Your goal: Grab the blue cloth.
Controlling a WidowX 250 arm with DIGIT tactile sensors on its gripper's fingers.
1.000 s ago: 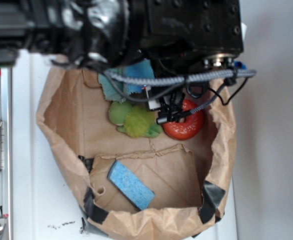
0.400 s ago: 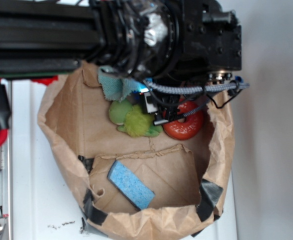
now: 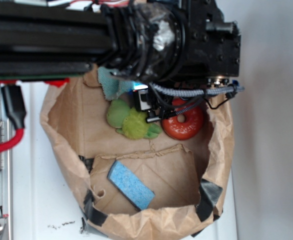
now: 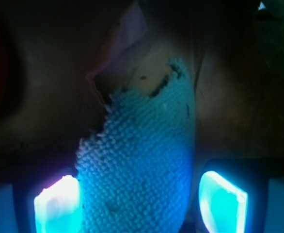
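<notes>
**Gripper straddling the blue cloth inside the paper bag**

While the black arm fills the upper part of the exterior view, the crumpled brown paper bag with black tape patches is seen lying open on a white surface. Only a small corner of the soft teal-blue terry cloth is visible there, at the bag's 12 o'clock end, the remainder being hidden under the arm. At 6 o'clock from that corner, a fuzzy green plush toy is found, and at 3 o'clock from the toy a glossy red ring is seen, the 2 looking close or touching. A bright blue rectangular sponge block is laid on the folded bag floor toward 6 o'clock, well apart from the others.

From the wrist camera, the cloth is seen rising between the 2 glowing fingertips of the gripper. The jaws are held apart, 1 at either side of the cloth; the left pad appears to sit against the fabric, while a narrow dark gap is left at the right. No clamping on the cloth is shown.
</notes>
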